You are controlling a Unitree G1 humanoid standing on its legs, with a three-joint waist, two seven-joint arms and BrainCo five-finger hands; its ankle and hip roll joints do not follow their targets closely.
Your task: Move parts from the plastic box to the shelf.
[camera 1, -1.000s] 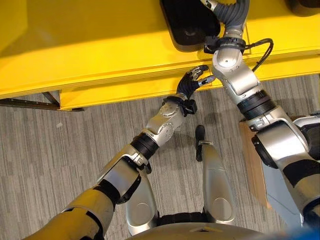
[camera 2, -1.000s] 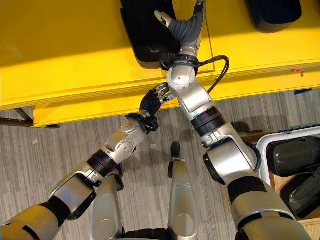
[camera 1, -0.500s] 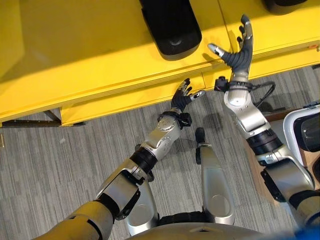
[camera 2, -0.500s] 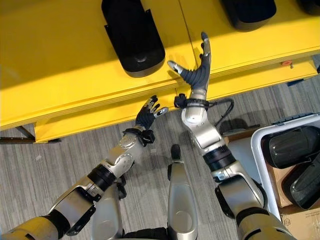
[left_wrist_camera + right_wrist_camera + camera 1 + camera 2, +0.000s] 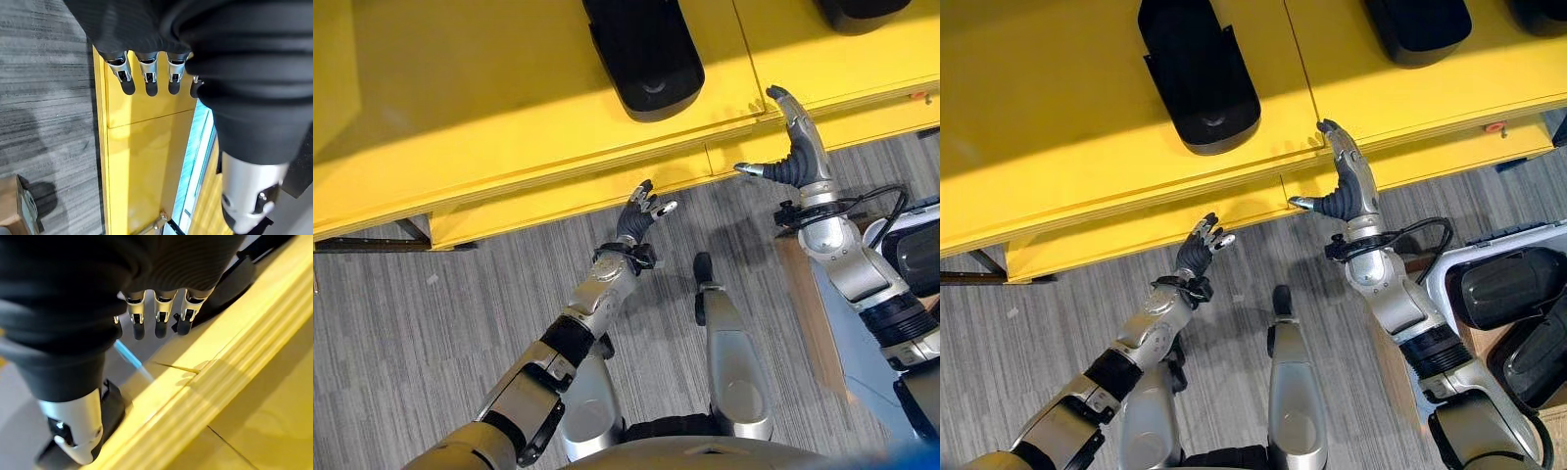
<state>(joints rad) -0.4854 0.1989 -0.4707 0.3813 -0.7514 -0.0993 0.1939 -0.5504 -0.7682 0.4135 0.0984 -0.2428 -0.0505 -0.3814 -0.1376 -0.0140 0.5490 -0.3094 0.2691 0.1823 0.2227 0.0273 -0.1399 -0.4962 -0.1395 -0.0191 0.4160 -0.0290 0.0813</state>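
Both eye views are looking straight down from the head, sharing the yellow shelf [image 5: 509,108] across the upper frame and grey floor [image 5: 431,333] below. Each wrist view is peering along its own fingers, very near the shelf's edge.

Pretty bright overall, light from overhead. The glossy yellow shelf board [image 5: 1067,127] has a soft darker band across it, and the grey striped carpet floor [image 5: 411,343] is evenly lit. Wrist shots go blurry up close.

Three black parts [image 5: 1199,73] on one yellow shelf [image 5: 1058,147], two in one plastic box [image 5: 1449,269].
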